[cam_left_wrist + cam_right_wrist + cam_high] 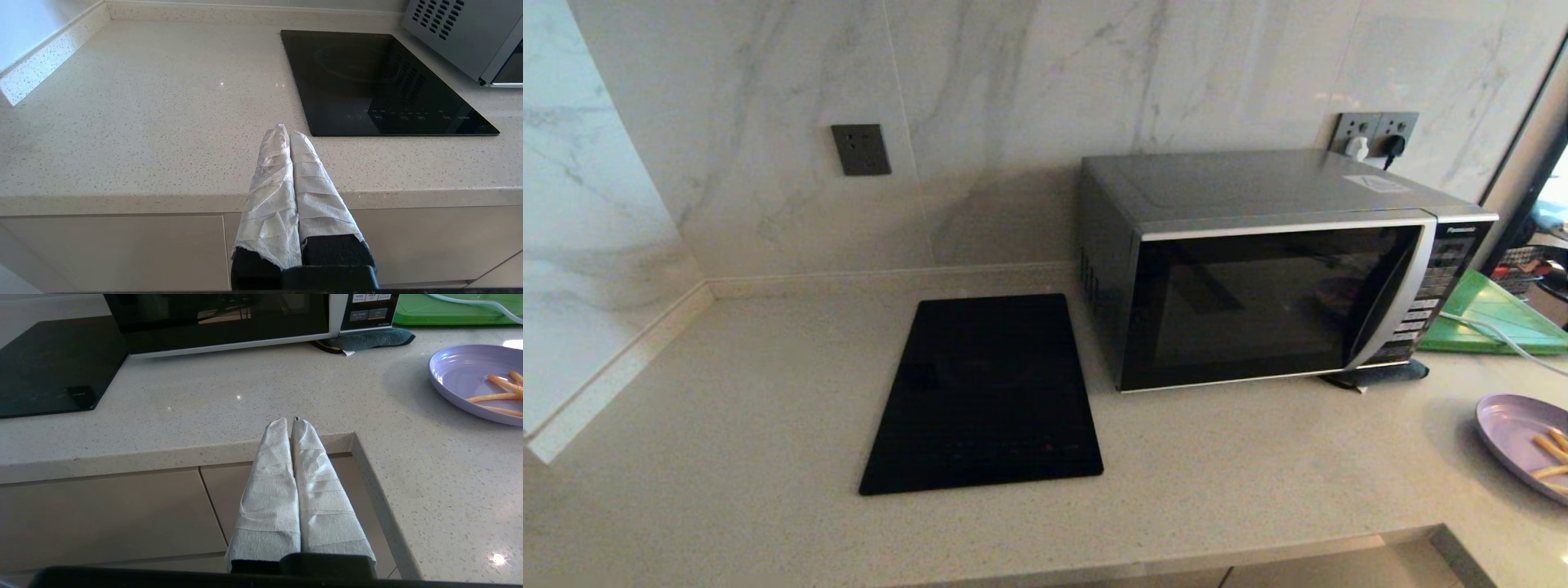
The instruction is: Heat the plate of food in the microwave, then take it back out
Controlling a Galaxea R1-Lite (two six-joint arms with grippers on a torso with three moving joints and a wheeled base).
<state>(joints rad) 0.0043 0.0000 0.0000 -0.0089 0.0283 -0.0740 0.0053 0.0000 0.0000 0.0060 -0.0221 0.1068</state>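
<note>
The silver-grey microwave (1258, 269) stands at the back right of the counter with its dark glass door closed; its lower front also shows in the right wrist view as the microwave (220, 322). The lavender plate of food (1523, 441) with several orange sticks lies on the counter at the right edge, again seen as the plate (478, 381). My left gripper (285, 131) hangs shut and empty in front of the counter's edge, left of the cooktop. My right gripper (288, 421) is shut and empty before the counter's front edge, well short of the plate. Neither arm shows in the head view.
A flat black glass cooktop (984, 392) lies left of the microwave. A green board (1490, 314) with a white cable over it sits right of the microwave. A dark cloth (367, 338) lies under the microwave's right front corner. The counter juts out toward me at the right (355, 437). Cabinet fronts run below.
</note>
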